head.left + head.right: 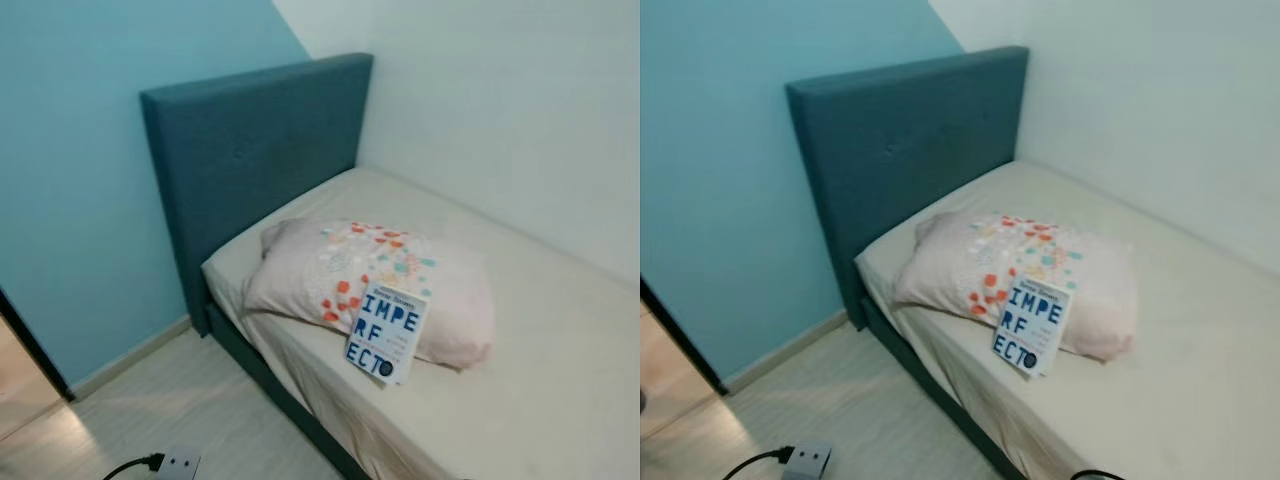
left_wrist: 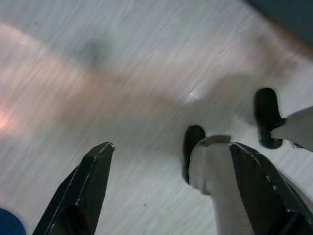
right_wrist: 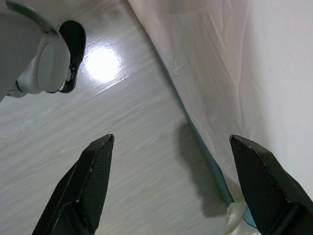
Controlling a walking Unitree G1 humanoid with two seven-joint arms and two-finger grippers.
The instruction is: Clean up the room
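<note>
Both arms are moving, left gripper (image 2: 168,188) and right gripper (image 3: 171,183) spread empty over pale plank floor (image 3: 122,147); ahead, a blue-and-white paperback (image 1: 387,333) leans against the patterned pink pillow (image 1: 370,285), likely awaiting pickup.

You have a book (image 1: 386,334) sitting at the center of the head-camera frame, slightly below the middle. Its cover is white and light blue with big dark blue block letters reading IMPE / RF / ECTO. It stands tilted, its top edge leaning back against a pillow (image 1: 320,265). That pillow is pale pink with orange, red and teal spots and lies crosswise, center frame, near the headboard end.
</note>
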